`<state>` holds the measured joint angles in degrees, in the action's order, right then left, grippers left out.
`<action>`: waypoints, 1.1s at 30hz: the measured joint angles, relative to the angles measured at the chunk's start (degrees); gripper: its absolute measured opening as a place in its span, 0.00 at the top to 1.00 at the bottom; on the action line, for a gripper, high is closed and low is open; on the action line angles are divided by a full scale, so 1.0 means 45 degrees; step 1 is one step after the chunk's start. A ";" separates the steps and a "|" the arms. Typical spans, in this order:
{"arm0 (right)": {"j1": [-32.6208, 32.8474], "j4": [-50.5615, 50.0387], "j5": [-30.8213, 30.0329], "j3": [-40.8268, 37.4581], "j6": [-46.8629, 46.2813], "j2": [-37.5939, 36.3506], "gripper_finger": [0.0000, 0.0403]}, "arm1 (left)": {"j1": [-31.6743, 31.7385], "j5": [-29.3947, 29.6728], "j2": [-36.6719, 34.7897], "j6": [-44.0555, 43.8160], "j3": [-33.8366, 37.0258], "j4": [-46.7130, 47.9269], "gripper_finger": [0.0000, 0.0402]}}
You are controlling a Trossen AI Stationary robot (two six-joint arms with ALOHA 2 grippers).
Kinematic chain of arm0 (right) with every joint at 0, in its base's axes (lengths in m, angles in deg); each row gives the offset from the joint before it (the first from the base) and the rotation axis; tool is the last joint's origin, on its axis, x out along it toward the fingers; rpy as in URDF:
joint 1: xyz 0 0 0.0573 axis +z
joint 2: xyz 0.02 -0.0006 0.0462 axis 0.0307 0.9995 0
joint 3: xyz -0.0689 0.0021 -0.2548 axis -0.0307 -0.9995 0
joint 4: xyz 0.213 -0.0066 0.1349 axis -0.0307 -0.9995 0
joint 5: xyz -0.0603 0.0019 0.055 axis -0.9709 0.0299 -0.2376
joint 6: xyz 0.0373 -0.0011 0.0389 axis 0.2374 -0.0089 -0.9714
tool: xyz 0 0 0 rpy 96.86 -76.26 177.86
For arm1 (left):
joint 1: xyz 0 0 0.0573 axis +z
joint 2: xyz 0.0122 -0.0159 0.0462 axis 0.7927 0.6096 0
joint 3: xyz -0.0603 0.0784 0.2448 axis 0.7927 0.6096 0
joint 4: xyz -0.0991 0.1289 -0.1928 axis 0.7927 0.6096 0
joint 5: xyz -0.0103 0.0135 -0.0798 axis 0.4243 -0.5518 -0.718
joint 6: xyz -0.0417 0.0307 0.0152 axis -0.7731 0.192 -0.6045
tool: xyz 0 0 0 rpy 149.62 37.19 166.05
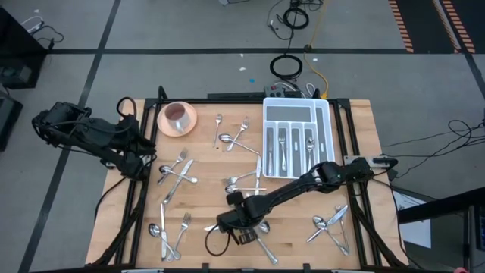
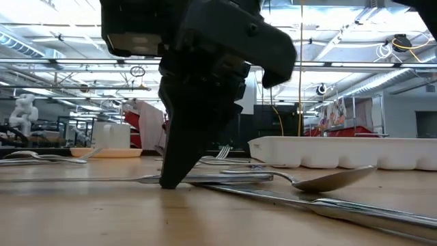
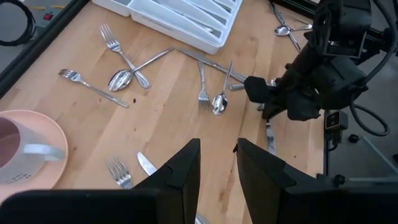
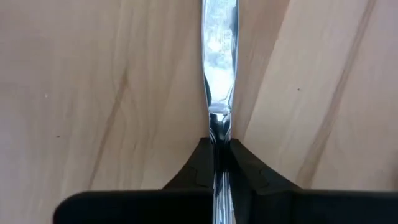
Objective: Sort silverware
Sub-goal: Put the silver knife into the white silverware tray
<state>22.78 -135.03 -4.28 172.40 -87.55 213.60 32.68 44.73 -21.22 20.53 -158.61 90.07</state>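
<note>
Silverware lies scattered on the wooden table: forks and knives at the left [image 1: 178, 171], spoons and forks near the back [image 1: 235, 136], more at the front right [image 1: 330, 224]. My right gripper [image 1: 224, 224] points down at the table's front middle, shut on one slender shiny piece [image 4: 219, 56] that lies flat on the wood [image 2: 218, 179]; whether it is a knife, fork or spoon, I cannot tell. My left gripper [image 3: 219, 162] hangs raised over the table's left edge [image 1: 142, 167], open, with nothing between its fingers. My right gripper pinches the shiny piece at a narrow neck [image 4: 219, 121] between its two fingertips [image 4: 200, 162]. The fingers come from above, pointing steeply down, one on each side edge of the piece. The piece lies flat on the table [image 2: 205, 179], stretching away from the fingers.
A white compartmented tray [image 1: 324, 114] with several pieces in it stands at the back right. A pink bowl [image 1: 168, 127] with a cup in it sits at the back left. A spoon [image 2: 328, 179] and other pieces lie close beside my right gripper.
</note>
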 joint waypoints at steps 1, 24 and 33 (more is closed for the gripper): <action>0.0000 -0.0239 -0.0085 0.0226 -0.0059 -0.0002 1.00 | 0.0001 0.0000 -0.0009 0.0003 0.0000 -0.0002 0.73; -0.1948 -0.7531 -0.4750 0.3871 -0.9691 -0.2671 1.00 | -0.0002 0.0450 -0.0104 0.0092 0.0000 -0.0019 0.73; -0.3944 -0.8836 -0.5855 0.3866 -1.1801 -0.2994 1.00 | -0.0002 0.0784 -0.0104 0.0092 0.0000 -0.0022 0.73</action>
<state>5.03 -174.79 -30.63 189.79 -140.65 200.12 32.67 48.26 -21.69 20.94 -158.61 89.97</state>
